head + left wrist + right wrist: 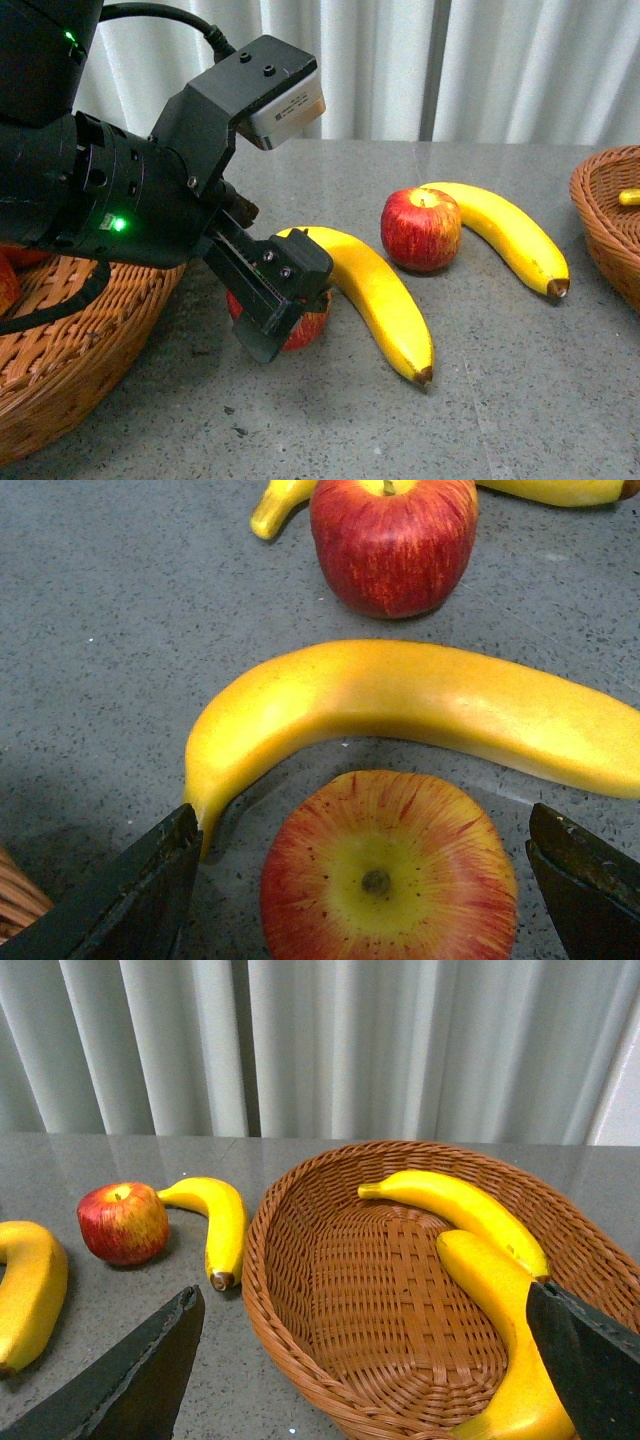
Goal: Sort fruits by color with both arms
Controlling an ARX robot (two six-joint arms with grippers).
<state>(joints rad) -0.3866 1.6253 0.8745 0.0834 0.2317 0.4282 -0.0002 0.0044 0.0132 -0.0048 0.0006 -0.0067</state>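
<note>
My left gripper (285, 305) is open, its black fingers (130, 900) standing either side of a red apple (388, 880) streaked yellow round the stem; this apple (305, 328) is mostly hidden behind the gripper in the front view. A yellow banana (385, 295) curves just beyond it. A second red apple (421, 228) sits further off, touching another banana (515, 235). My right gripper (365, 1380) is open above a wicker basket (300, 1290) holding two bananas (470, 1210); it does not show in the front view.
A wicker basket (90, 360) at the left holds something red (8, 280), mostly hidden by the arm. The right basket's rim (600, 215) shows at the right edge. White curtains (450, 60) hang behind the grey table (520, 400).
</note>
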